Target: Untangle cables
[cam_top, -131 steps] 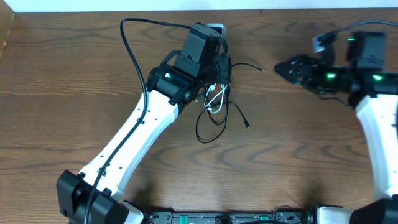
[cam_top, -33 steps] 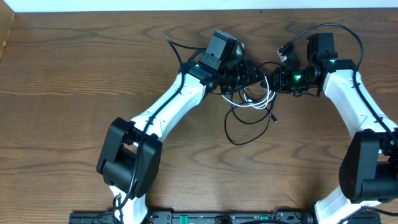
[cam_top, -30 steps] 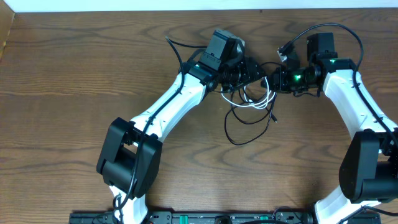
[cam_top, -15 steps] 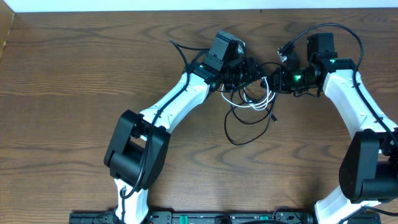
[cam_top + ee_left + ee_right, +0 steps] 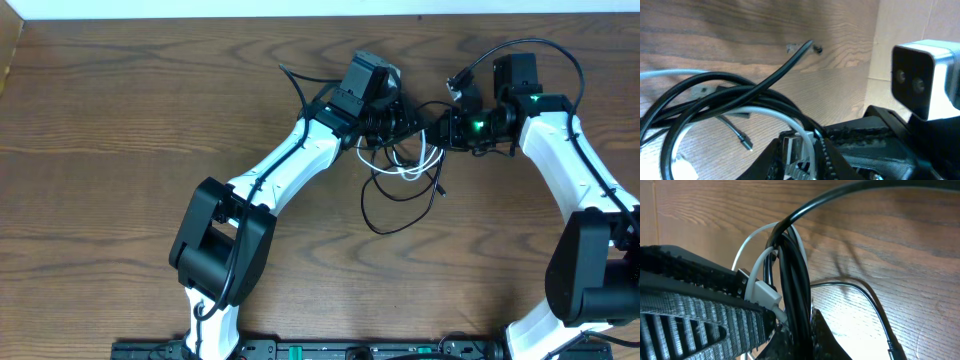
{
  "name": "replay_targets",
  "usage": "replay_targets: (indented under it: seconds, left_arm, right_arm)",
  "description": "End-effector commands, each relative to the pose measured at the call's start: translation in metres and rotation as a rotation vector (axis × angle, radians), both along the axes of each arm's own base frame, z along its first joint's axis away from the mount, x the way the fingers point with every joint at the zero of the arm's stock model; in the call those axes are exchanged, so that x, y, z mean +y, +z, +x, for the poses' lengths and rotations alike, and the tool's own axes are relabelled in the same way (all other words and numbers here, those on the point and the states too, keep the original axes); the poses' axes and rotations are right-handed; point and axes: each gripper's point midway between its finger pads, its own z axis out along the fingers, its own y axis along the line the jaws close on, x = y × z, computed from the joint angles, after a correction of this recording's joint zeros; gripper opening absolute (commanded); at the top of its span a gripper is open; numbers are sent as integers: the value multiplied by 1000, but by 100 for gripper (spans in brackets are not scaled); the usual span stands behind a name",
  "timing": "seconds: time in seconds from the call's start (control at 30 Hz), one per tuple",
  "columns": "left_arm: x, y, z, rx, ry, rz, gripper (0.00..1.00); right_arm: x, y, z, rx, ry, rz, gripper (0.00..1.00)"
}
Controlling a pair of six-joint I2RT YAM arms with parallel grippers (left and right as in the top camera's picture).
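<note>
Where the left tool (image 5: 407, 123) meets the right tool (image 5: 441, 130), cables (image 5: 412, 169) overlap indistinctly.

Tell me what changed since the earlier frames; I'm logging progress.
The left gripper carried the cables rightward; the right gripper came in from the right and took hold of them too. Over the last second, almost nothing shifted.

I can read nothing in any of my views. No lettering, number, brand or sign shows on the black cable (image 5: 796, 280), on the white cable (image 5: 764, 294) or its plug, or on the wooden table (image 5: 120, 120). My arms' housings show no legible marking either.
</note>
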Motion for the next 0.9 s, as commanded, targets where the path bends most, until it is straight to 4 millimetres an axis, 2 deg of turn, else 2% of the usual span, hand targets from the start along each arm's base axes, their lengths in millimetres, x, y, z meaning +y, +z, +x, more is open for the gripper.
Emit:
replay_targets:
  seconds: [0.0,0.03,0.07,0.17,0.37,0.57,0.67,0.77,0.87]
  left_arm:
    - [0,4,-2,-5,-24,1,19]
    - [1,2,-3,-11,-33,10,9]
    - [4,1,-3,-23,-44,21,8]
    - [20,1,10,-88,-55,42,7]
    - [71,-8,38,-34,52,72,7]
    - [113,-27,39,-19,36,170,7]
    - [144,-44,35,-13,27,291,7]
    - [189,-57,32,-1,56,469,7]
    - [231,-53,27,-1,87,611,7]
  right_arm:
    - [-1,3,-1,0,-11,-12,1]
    - [-3,2,-2,5,-16,-23,1]
    - [-5,0,-2,10,-20,-33,1]
    - [-9,-4,-6,35,-30,-59,1]
    - [-18,-15,-22,64,27,-142,1]
    - [-16,-14,-27,47,85,-140,1]
    - [-11,-8,-25,17,109,-83,1]
    - [-13,-3,-21,3,98,-45,1]
    - [-15,2,-18,-8,87,-2,1]
